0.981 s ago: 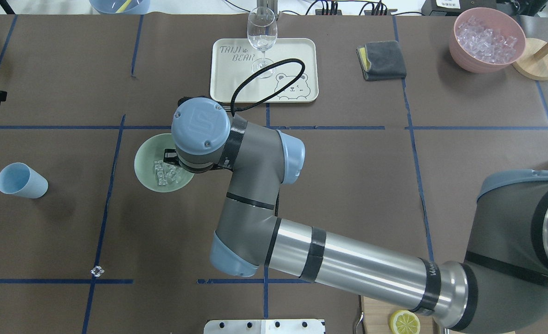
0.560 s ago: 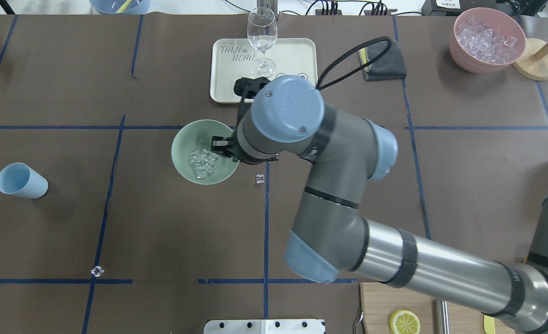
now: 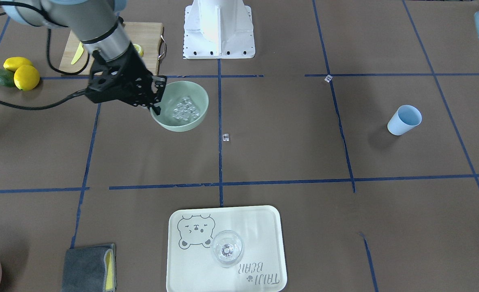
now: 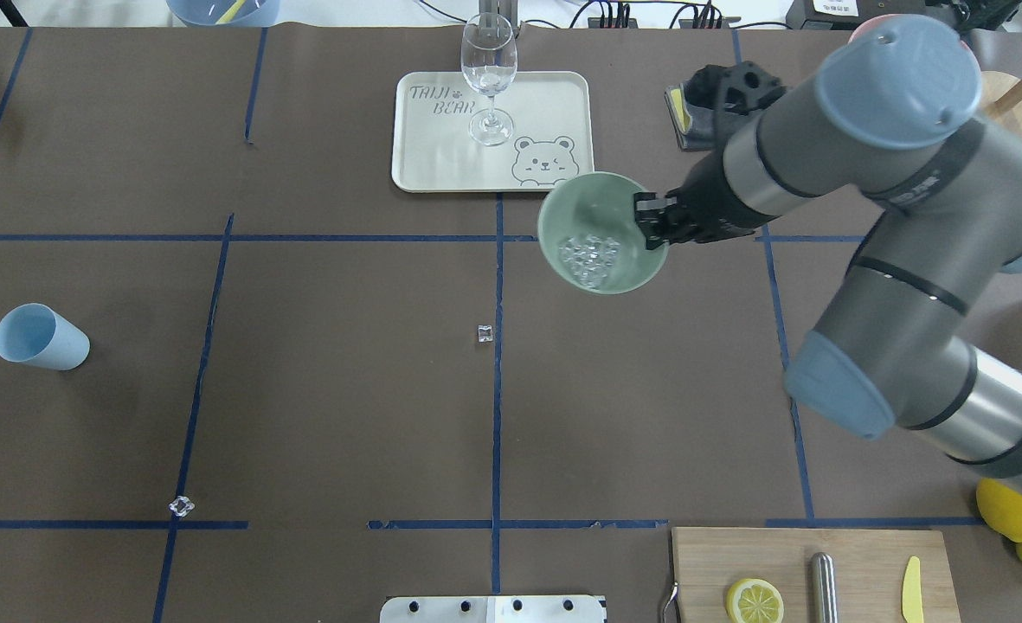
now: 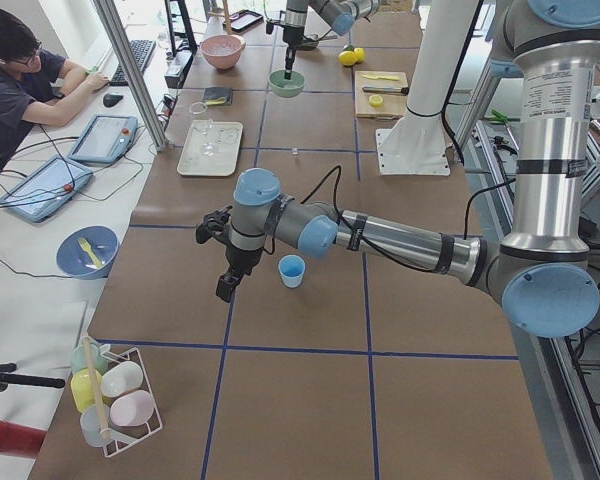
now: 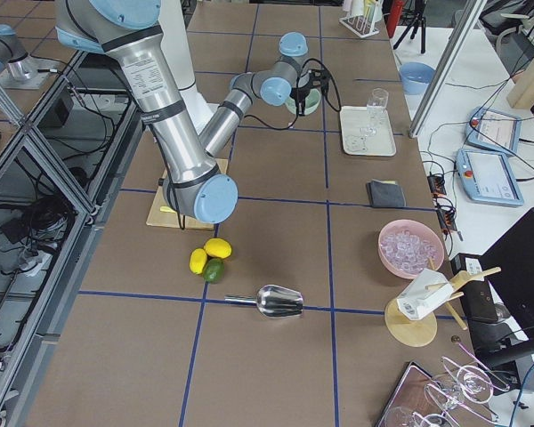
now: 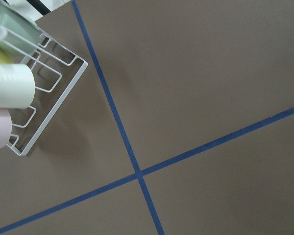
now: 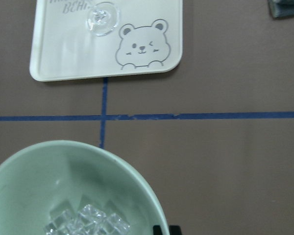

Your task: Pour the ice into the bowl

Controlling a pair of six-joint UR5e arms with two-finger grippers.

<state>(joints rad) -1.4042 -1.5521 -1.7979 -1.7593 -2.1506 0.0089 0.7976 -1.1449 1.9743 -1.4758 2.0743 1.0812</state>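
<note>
We judge the bowl (image 4: pixel 575 203) rigid and smooth, its ice (image 4: pixel 590 253) loose and slippery; the right gripper (image 4: pixel 652 227) has its fingers clamped on the rim opposite the tray (image 4: pixel 441 164).

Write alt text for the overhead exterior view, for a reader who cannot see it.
The right gripper pinches the rim of a mint-green bowl holding ice, by the corner of a cream tray with a stemmed glass. A light blue cup is at far left, and two stray cubes sit on the brown table.
</note>
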